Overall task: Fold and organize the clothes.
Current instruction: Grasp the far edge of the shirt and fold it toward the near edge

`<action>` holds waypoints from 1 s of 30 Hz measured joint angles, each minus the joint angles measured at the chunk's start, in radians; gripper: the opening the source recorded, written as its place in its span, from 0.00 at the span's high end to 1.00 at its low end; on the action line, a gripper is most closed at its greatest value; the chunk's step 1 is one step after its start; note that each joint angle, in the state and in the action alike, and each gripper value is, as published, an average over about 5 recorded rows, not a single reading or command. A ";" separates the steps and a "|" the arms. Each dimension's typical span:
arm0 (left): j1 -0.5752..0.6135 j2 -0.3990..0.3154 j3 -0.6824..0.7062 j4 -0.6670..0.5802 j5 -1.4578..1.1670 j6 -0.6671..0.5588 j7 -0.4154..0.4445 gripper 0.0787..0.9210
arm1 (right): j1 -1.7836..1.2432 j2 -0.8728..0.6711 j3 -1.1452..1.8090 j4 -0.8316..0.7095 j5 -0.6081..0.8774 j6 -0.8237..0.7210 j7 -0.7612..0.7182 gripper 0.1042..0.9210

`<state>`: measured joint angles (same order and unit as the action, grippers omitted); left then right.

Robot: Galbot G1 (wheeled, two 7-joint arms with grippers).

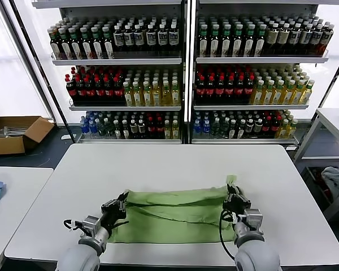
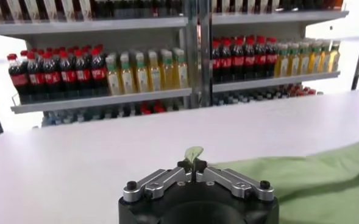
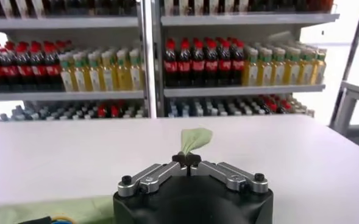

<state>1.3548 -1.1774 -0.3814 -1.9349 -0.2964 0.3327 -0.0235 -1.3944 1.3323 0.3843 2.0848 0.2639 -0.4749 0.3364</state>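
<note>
While bottle shelves (image 1: 183, 62) filled the upper frame, the green polo shirt (image 1: 175, 214) lay folded low at centre on the white table (image 1: 175, 164). The left gripper (image 1: 122, 199) and right gripper (image 1: 233, 195) each pinched a corner, apparently the fold's far edge.

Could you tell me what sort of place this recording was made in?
Probably a mock shop or a lab staged as one: tall shelving stocked with rows of bottled drinks behind a white table, and an open cardboard box on the floor beside it.
</note>
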 measured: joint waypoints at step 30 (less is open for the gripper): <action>0.035 -0.027 0.009 -0.031 0.067 -0.027 -0.004 0.52 | -0.163 0.029 0.069 0.038 -0.078 0.100 0.006 0.59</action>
<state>1.3901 -1.2042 -0.3726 -1.9655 -0.2290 0.3054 -0.0277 -1.5576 1.3611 0.4528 2.1232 0.1863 -0.3752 0.3424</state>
